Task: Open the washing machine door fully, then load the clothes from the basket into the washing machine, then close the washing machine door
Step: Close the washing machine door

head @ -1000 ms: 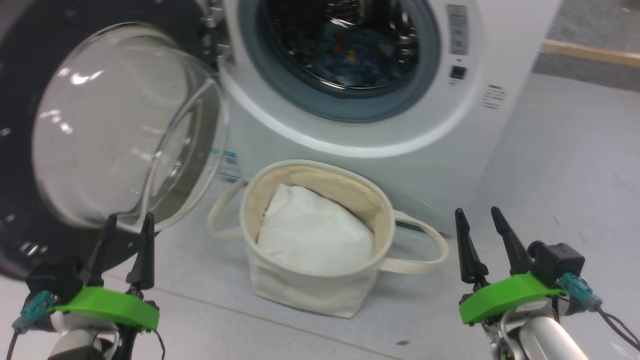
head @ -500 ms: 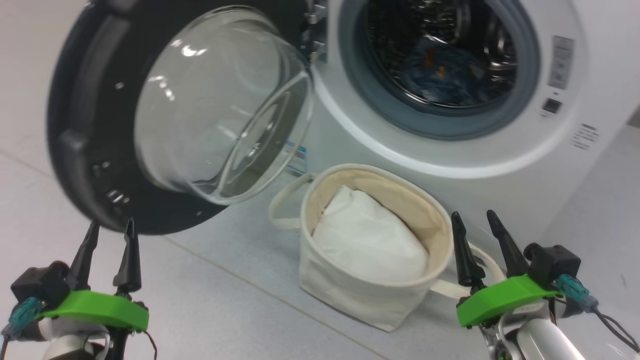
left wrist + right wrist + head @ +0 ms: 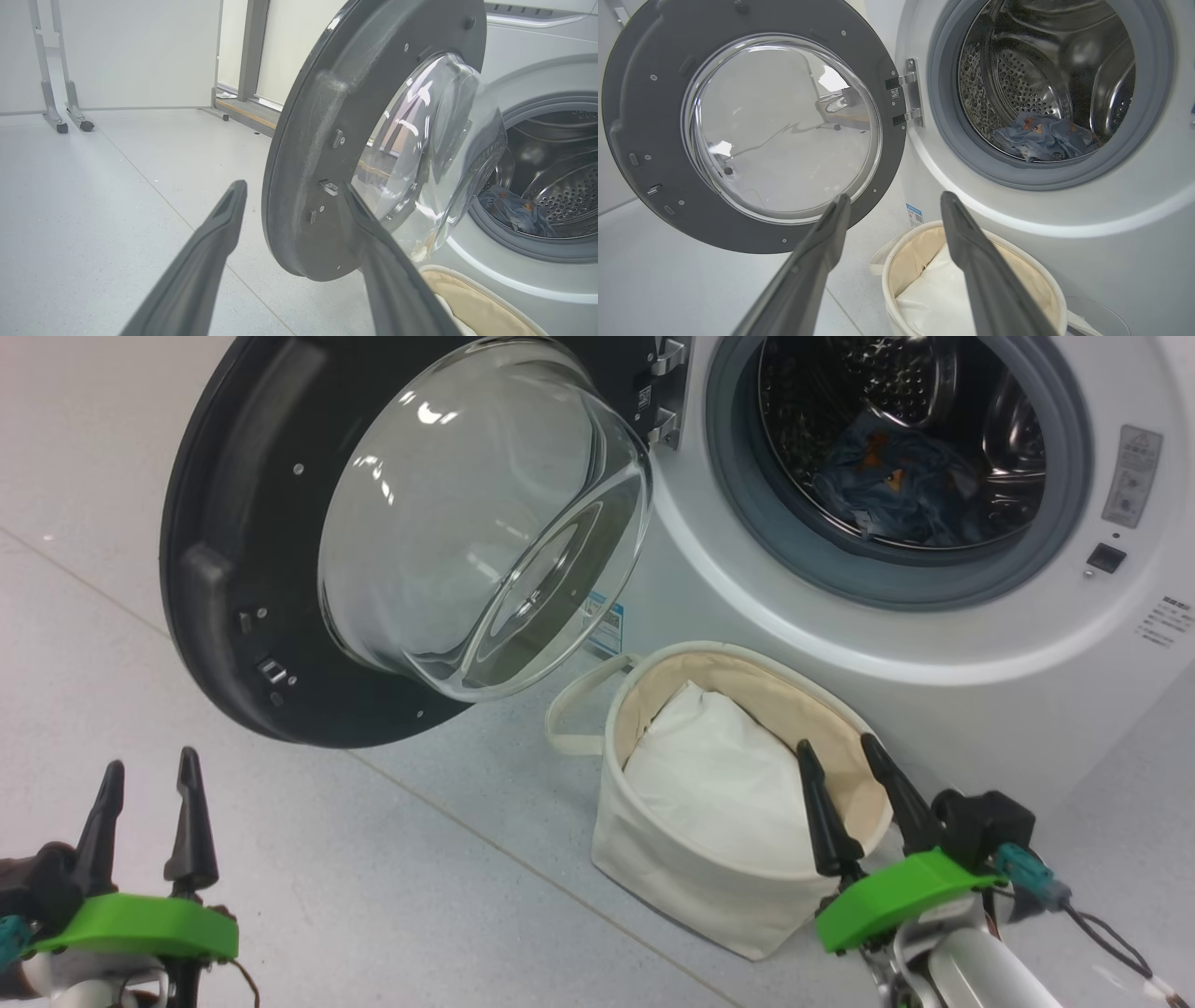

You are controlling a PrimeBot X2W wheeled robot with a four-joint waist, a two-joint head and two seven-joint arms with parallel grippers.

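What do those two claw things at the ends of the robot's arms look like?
The left tool and right tool each have two long, dark, tapering fingers on a bright green bracket. Beside the right one, a black block carries a teal connector with thin dark cables. The right forearm is pale, shiny metal.
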